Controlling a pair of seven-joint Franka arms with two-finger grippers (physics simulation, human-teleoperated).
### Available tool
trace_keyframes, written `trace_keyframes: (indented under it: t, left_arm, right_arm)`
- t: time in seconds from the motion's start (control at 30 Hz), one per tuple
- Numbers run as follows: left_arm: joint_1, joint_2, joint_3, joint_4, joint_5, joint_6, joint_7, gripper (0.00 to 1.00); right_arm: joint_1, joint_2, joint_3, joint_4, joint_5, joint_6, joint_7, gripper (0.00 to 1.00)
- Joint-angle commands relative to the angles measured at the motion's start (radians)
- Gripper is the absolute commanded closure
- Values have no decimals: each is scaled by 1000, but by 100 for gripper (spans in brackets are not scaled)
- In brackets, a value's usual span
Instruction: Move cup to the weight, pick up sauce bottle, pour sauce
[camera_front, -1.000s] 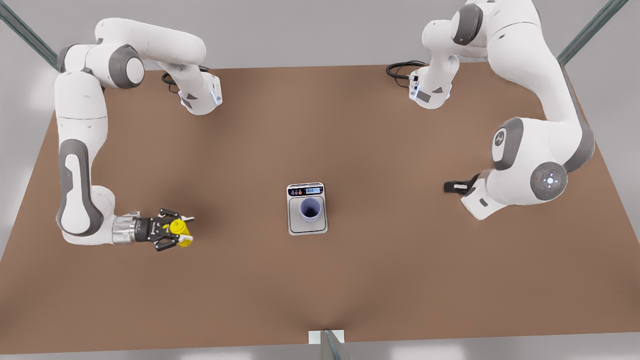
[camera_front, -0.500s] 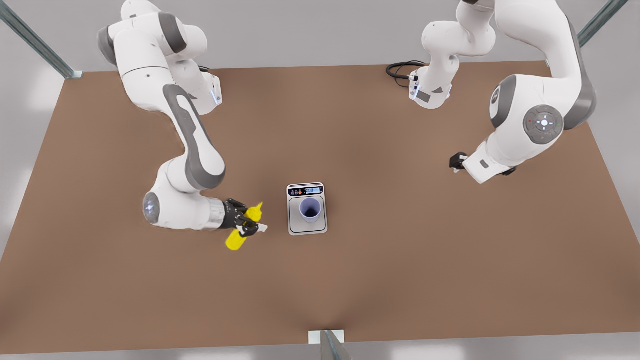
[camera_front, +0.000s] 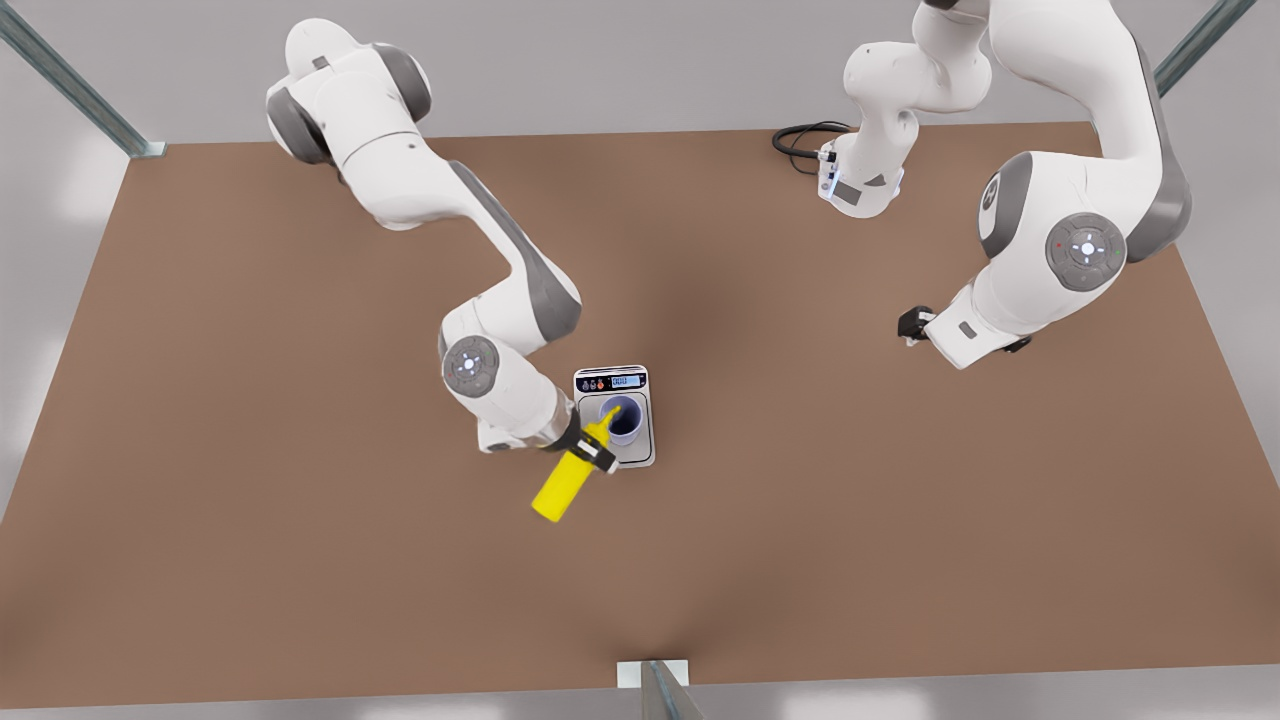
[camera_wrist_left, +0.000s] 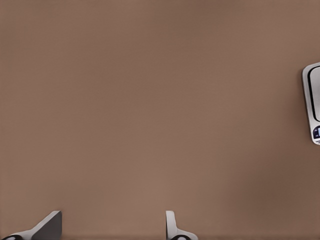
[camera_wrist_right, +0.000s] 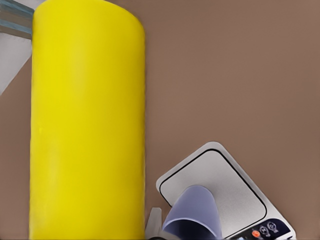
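Observation:
The lavender-blue cup (camera_front: 622, 421) stands upright on the silver-white scale (camera_front: 637, 455) at the table's middle. My right gripper (camera_front: 592, 450), on the arm at the front view's left, is shut on the yellow sauce bottle (camera_front: 560, 486). The bottle is tilted, its nozzle over the cup's rim and its base pointing towards the table's front edge. In the right wrist view the bottle (camera_wrist_right: 85, 125) looms close, with the cup (camera_wrist_right: 195, 212) and scale (camera_wrist_right: 225, 175) beyond it. My left gripper (camera_front: 912, 325) waits open above bare table at the front view's right, its fingertips (camera_wrist_left: 50, 227) spread, with the scale's edge (camera_wrist_left: 312, 105) far off.
A black cable coil (camera_front: 800, 136) lies by the far arm base (camera_front: 860, 190) at the back edge. A metal post (camera_front: 662, 690) rises at the middle of the front edge. Brown table (camera_front: 300, 560) stretches wide on both sides of the scale.
My right arm swung the bottle from the front view's left over to the scale and tipped its nozzle over the cup. The left arm drew back early, then held still.

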Motion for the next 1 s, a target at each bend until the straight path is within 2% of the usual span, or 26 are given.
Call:
trace_keyframes:
  t: [0.0, 0.13, 0.3, 0.43, 0.53, 0.6, 0.73, 0.97]
  left_arm:
    - [0, 0, 0, 0, 0, 1, -1, 0]
    - [0, 6, 0, 0, -1, 2, -1, 0]
    - [0, 9, 0, 0, -1, 5, -1, 0]
    - [0, 14, 0, 0, -1, 8, -1, 0]
    - [-2, 15, 0, 0, -1, 11, -1, 0]
    - [0, 15, 0, 0, -1, 11, -2, 0]
    - [0, 15, 0, 0, -1, 10, -4, 0]
    - [0, 15, 0, 2, -1, 10, -4, 0]
  right_arm:
    - [2, -3, 1, -6, 47, 45, -33, 79]
    - [37, -3, 4, -17, -117, 48, -34, 79]
    - [59, 8, 4, -59, -271, 177, -28, 79]
    - [97, 11, 4, -92, -444, 197, 10, 79]
    - [134, 19, 12, -117, -610, 196, 176, 79]
    - [152, 37, 40, -134, -806, 194, 351, 79]
    - [167, 40, 41, -181, -959, 193, 391, 79]
    - [146, 23, 49, -191, -958, 194, 438, 79]
